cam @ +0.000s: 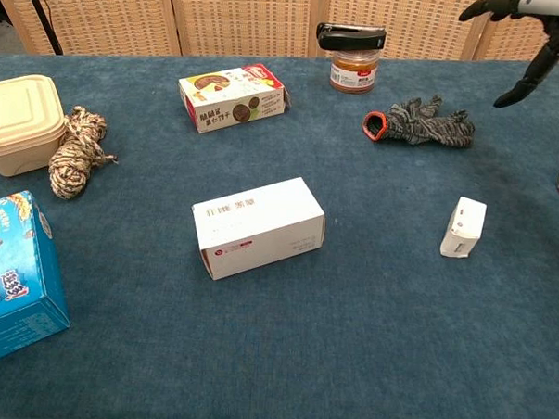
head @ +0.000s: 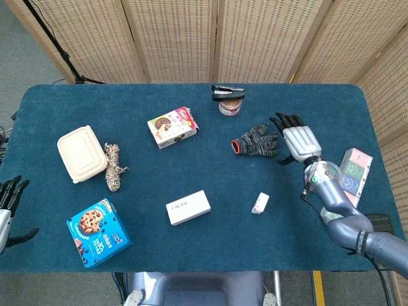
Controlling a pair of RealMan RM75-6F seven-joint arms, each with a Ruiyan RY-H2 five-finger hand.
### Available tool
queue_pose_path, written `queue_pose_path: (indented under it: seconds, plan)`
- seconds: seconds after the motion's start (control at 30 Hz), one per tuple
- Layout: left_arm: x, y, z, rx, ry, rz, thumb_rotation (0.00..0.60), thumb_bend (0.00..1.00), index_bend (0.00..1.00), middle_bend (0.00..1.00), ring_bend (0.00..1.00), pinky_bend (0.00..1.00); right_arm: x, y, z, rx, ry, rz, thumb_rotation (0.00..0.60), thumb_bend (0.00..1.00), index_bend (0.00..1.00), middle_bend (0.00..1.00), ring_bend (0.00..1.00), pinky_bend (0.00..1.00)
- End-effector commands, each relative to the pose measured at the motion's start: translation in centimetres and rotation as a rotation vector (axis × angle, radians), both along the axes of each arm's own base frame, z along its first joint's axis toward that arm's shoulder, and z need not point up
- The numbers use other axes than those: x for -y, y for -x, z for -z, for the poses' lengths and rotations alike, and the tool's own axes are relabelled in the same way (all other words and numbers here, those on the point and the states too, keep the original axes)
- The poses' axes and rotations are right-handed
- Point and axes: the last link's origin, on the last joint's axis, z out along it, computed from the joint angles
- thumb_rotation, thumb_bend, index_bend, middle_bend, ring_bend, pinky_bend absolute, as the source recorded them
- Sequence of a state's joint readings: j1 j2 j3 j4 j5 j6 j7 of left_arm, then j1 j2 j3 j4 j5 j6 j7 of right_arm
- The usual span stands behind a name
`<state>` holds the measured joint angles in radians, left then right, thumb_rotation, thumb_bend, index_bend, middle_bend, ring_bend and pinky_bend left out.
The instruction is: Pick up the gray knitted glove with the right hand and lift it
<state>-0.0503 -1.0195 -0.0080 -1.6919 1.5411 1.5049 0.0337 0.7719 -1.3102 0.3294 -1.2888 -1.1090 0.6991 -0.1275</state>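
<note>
Wicker screens are standing behind a blue-carpeted desk (head: 76,102) with a bunch of random stuff scattered on it. The glove (head: 256,141) is lying flat in the far right part of the desk, just in front of a jar (head: 229,106) with a stapler (head: 227,93) sitting on top. Its long axis is running roughly left-right: red-trimmed cuff pointing toward the desk's left edge, knitted fingertips pointing toward the right edge.

The right hand (head: 300,143) is hovering just beside those fingertips, on their right. From the chest view it looks like it's sitting well above the cloth, not touching. Its fingers (head: 287,120) are spread wide and pointing toward the far edge, with nothing in them. So the glove is lying to the left of the palm and lower, and I'd guess the hand needs to slide left and drop before closing.

The left hand (head: 7,203) is hanging off the near left corner, miles away, fingers apart and empty. Right hand is obviously the closer one. A small white box (head: 260,203) is sitting nearer the front, out of the way.
</note>
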Motion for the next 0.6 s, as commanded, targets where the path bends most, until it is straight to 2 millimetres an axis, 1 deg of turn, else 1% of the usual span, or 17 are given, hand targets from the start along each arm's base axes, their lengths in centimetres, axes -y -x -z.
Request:
queue_pose_path:
  seconds: [0.03, 0.2, 0.3, 0.47, 0.6]
  plan:
    - [0.1, -0.1, 0.2, -0.004, -0.003, -0.008, 0.6, 0.0, 0.0, 0.0, 0.0, 0.0, 1.6, -0.4, 2.9, -0.005, -0.063, 0.042, 0.6, 0.0, 0.0, 0.0, 0.0, 0.0]
    - [-0.1, 0.0, 0.4, -0.013, -0.003, -0.027, 0.6, 0.0, 0.0, 0.0, 0.0, 0.0, 3.1, -1.4, 5.9, -0.028, -0.113, 0.052, 0.6, 0.0, 0.0, 0.0, 0.0, 0.0]
    - [-0.3, 0.1, 0.3, -0.015, -0.008, -0.04, 0.6, 0.0, 0.0, 0.0, 0.0, 0.0, 3.6, -2.2, 7.2, -0.067, -0.128, 0.028, 0.6, 0.0, 0.0, 0.0, 0.0, 0.0]
    - [-0.4, 0.2, 0.3, -0.016, -0.01, -0.05, 0.6, 0.0, 0.0, 0.0, 0.0, 0.0, 4.8, -2.6, 8.2, -0.111, -0.128, 0.022, 0.6, 0.0, 0.0, 0.0, 0.0, 0.0]
    - [-0.3, 0.3, 0.3, -0.015, -0.013, -0.052, 0.6, 0.0, 0.0, 0.0, 0.0, 0.0, 5.9, -1.9, 8.3, -0.152, -0.109, 0.042, 0.6, 0.0, 0.01, 0.0, 0.0, 0.0]
